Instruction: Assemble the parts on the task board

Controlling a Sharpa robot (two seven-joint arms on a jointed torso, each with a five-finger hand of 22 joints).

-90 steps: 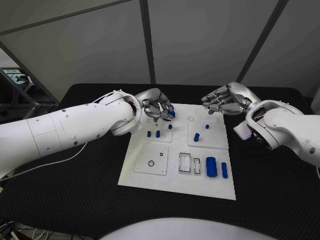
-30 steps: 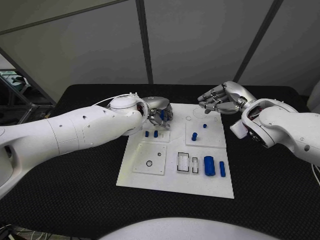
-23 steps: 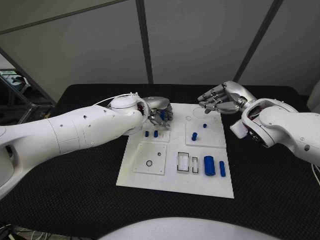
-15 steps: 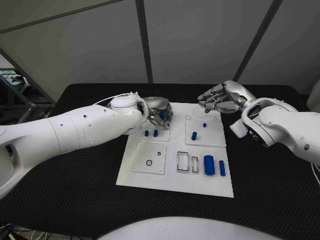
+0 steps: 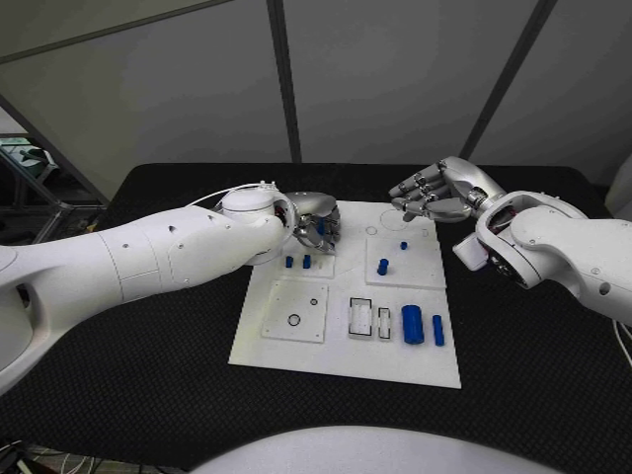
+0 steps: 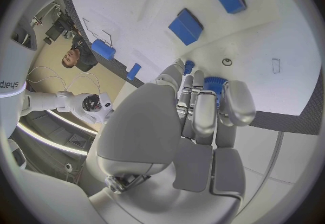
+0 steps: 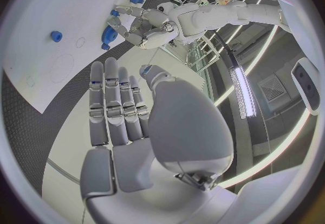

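Left hand (image 5: 313, 223): fingers curled round a blue part (image 6: 214, 84), over the task board (image 5: 348, 353) far-left corner.
Right hand (image 5: 434, 195): empty, fingers apart, beyond the board's far edge.

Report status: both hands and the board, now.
Left hand pinches a blue gear-like part over the task board. Right hand open, holding nothing, at the board's far edge. Nothing in the way.

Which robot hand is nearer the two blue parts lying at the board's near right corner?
Neither by much; the right looks slightly nearer. The left robot hand is at the board's far left, the right robot hand beyond its far right edge; the two parts lie untouched.
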